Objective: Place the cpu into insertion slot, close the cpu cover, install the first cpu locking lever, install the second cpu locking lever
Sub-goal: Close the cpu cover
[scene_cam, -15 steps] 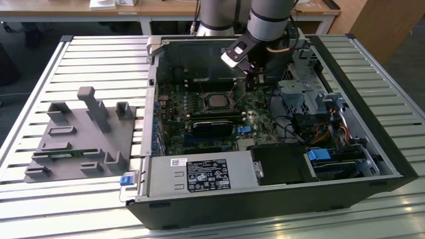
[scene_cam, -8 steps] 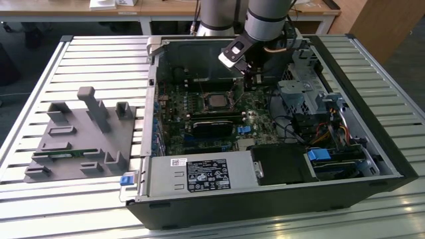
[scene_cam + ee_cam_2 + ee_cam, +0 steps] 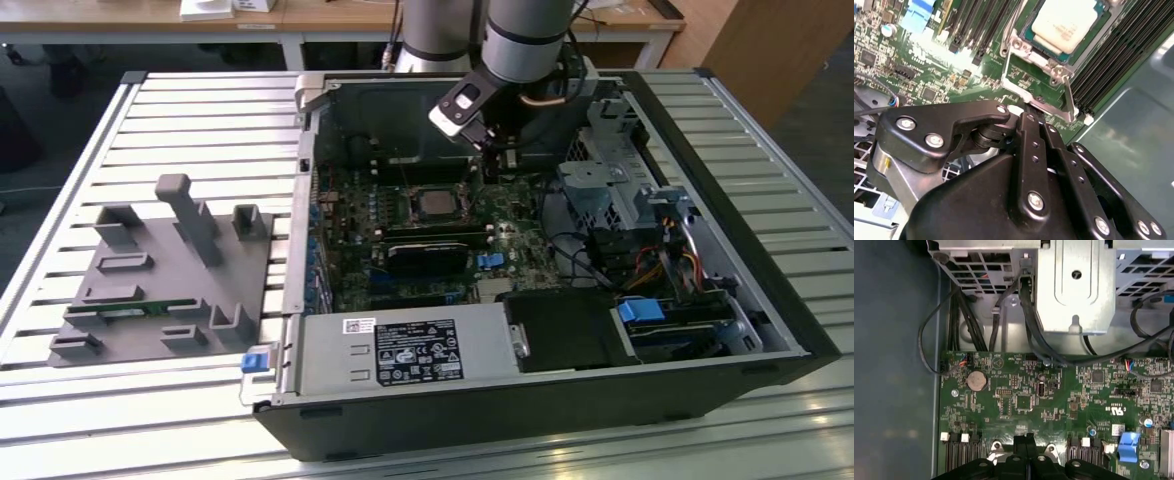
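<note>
**Fingers (image 3: 1026, 137) shut together at the socket edge**

Both black fingers of the gripper (image 3: 1035, 119) press flat against each other, with nothing seen between them. In the second wrist view the tips sit just beside the near edge of the cpu cover (image 3: 1036, 57), low over the green motherboard (image 3: 1024, 400). The cpu (image 3: 1066, 22) sits in the socket, its silvery top uncovered. The cover is still open, raised on its hinge at the gripper's side. In the exterior view the arm reaches into the open computer case (image 3: 534, 420), with the gripper near the cpu. A grey fixture (image 3: 160, 270) lies outside the case, on the exterior view's left.
</note>
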Tool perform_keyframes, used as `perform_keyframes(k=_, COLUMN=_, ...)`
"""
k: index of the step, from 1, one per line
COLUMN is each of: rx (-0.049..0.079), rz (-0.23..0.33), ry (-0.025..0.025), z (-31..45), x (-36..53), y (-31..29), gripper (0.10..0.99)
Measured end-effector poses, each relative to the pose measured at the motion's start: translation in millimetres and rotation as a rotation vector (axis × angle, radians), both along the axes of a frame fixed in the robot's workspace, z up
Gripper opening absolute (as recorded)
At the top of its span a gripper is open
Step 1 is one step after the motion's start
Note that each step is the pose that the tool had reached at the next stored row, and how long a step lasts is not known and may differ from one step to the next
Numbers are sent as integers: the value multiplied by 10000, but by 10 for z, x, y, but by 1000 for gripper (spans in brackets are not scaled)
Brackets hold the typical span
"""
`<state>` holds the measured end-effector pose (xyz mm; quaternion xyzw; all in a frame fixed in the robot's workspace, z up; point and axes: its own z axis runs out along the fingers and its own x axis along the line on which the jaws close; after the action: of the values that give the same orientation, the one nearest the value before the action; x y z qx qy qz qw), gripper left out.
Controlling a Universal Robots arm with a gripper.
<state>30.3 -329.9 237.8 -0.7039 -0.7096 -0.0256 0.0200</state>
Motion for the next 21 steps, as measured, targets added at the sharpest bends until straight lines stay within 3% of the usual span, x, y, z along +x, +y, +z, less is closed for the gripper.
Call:
perform_keyframes(k=7, rx=-2, rz=0, ry=1, z=-6, x=-94, y=-1, gripper=106)
perform_keyframes(k=21, rx=-2, rz=0, ry=2, z=-19, x=-190, y=0, gripper=106)
